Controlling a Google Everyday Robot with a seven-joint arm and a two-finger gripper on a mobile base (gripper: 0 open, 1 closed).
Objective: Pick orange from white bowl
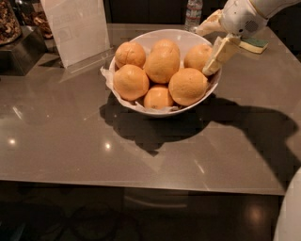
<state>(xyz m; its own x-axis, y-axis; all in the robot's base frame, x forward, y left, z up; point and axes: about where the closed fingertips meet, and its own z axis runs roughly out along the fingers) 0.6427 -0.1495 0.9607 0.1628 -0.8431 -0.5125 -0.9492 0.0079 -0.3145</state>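
Note:
The white bowl (184,37) stands on the table at the middle back, lined with crumpled white paper (107,75) and heaped with several oranges. My gripper (208,47) comes in from the upper right over the bowl's right rim. It is open. One cream finger (219,54) hangs down beside the back right orange (196,56), just at its right. The other finger (207,26) points left behind that fruit. The gripper holds nothing. Other oranges lie at the front right (188,86), the front left (130,82) and the centre top (162,63).
A grey glossy table (70,141) with its front edge near the bottom. A clear sign stand (77,28) at the back left, a dark box with a jar (14,42) at the far left, a water bottle (193,12) and a sponge (254,44) at the back right.

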